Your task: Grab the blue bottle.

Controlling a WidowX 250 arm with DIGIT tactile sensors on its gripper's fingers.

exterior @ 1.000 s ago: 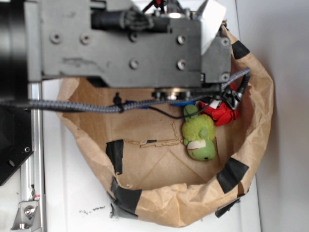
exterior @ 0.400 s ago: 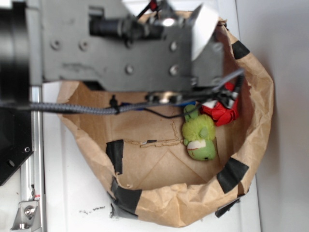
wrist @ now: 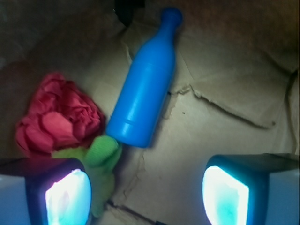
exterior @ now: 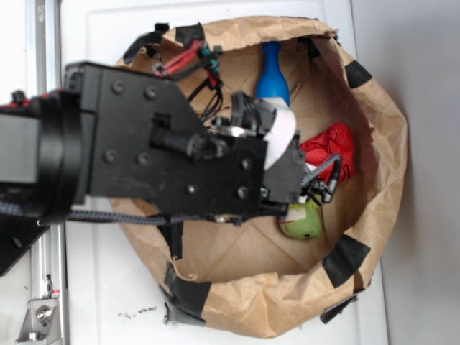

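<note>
Wrist view, smooth bright-blue bottle (wrist: 146, 91) lying on brown paper, narrow neck, gripper (wrist: 145, 194) spread wide, empty.

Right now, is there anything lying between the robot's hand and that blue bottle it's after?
Nothing visible blocks it. In the wrist view the open hand has bare brown paper between its fingers and the blue bottle. The green plush toy touches the bottle's base by the left finger, and the red cloth lies off to that side.
</note>
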